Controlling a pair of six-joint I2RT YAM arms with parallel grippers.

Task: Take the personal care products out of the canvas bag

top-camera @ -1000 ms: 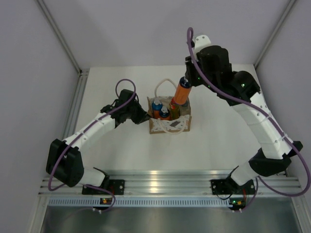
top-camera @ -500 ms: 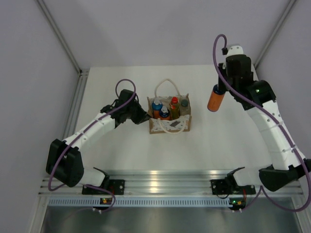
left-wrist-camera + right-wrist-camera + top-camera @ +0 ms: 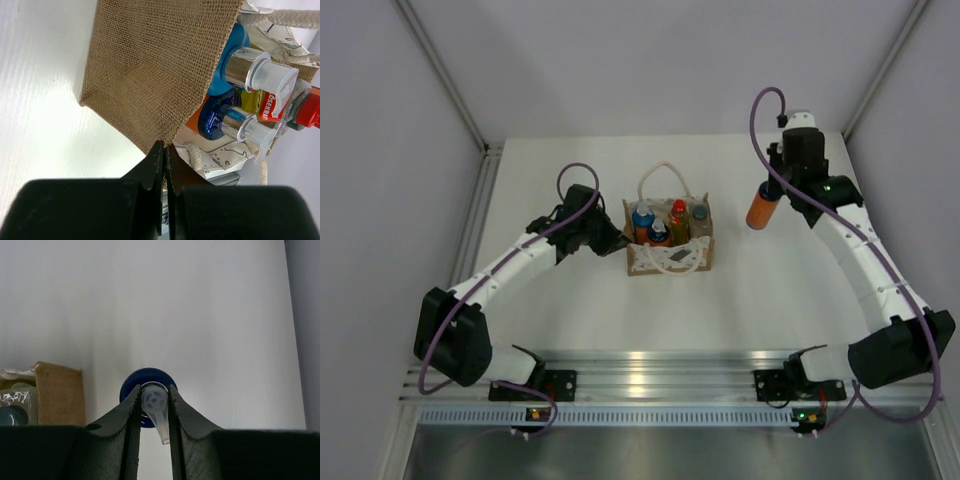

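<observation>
Canvas bag point(image 3: 670, 262) upright near table point(image 3: 760, 300) centre. Left fingers point(image 3: 152, 172) clenched on rim of bag's left wall, pinching tan cloth. Standing inside bag: pair of orange bottles point(image 3: 642, 218) with blue tops, yellow bottle point(image 3: 678, 222) with red cap, clear bottle point(image 3: 699, 214) with grey cap. Right fingers point(image 3: 127, 420) grasping held orange bottle point(image 3: 761, 208) at clear nozzle above blue top. Bottle hangs upright over table toward far right corner, well apart from bag.
</observation>
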